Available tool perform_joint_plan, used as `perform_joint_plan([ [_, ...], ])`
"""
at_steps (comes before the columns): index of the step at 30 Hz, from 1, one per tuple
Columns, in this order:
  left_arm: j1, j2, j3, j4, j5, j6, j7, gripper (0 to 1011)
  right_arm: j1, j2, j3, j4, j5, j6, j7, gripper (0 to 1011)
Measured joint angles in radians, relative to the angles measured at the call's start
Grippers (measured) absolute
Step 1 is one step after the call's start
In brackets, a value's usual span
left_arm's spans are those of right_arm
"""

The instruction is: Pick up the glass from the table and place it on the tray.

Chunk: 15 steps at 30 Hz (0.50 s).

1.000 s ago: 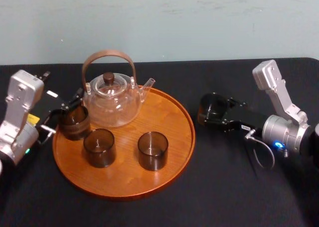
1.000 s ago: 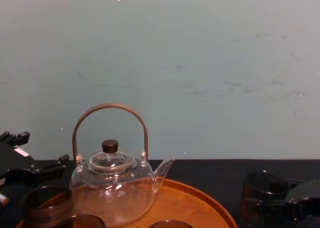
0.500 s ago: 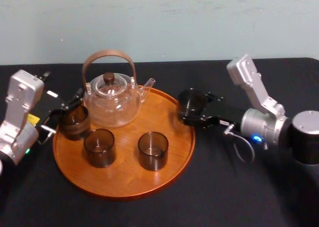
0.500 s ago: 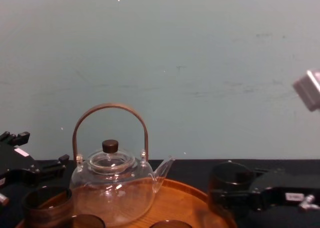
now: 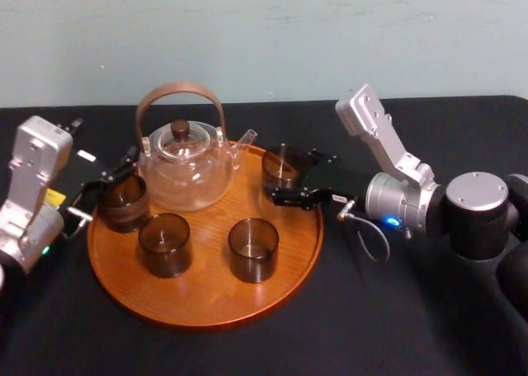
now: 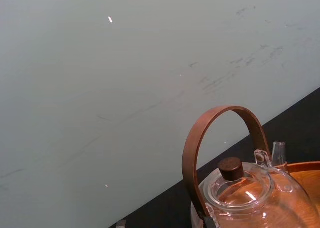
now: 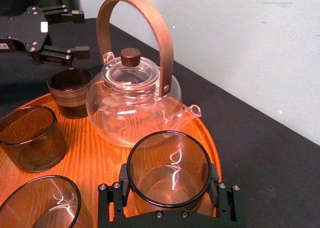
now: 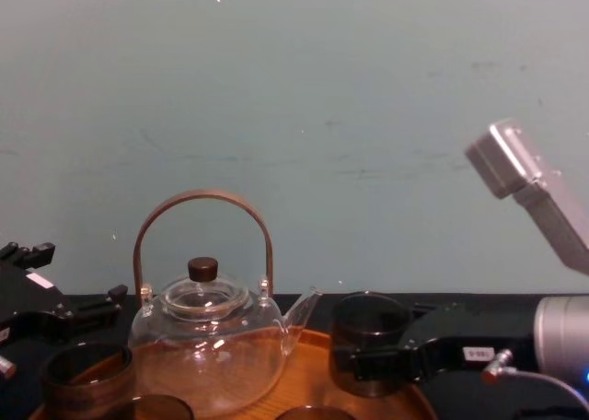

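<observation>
Black table [image 5: 371, 326] running the full width of the scene, ending at a pale green wall [image 5: 330, 38] on the far side. Directly on it, left of the middle: one large round orange-brown wooden tray [image 5: 206, 302], low-rimmed.

In the chest view the tray [image 8: 313, 374] runs off the bottom edge, and 2 front glasses [image 8: 161, 407] [image 8: 313, 413] are cut to their rims. The left wrist view crops the teapot [image 6: 250, 193] through its body. The right hand [image 7: 168, 184] covers the foot of the held glass [image 7: 168, 158].
</observation>
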Motion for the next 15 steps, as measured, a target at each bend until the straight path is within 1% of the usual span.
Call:
perform_joint_plan([
  [4, 0.0, 0.0, 0.0, 0.0, 0.0, 0.0, 0.0, 1001, 0.012, -0.015, -0.012, 0.02, -0.009, 0.001, 0.001, 904],
  [15, 0.0, 0.0, 0.0, 0.0, 0.0, 0.0, 0.0, 1001, 0.026, -0.033, -0.022, 0.058, -0.024, 0.004, 0.003, 904],
])
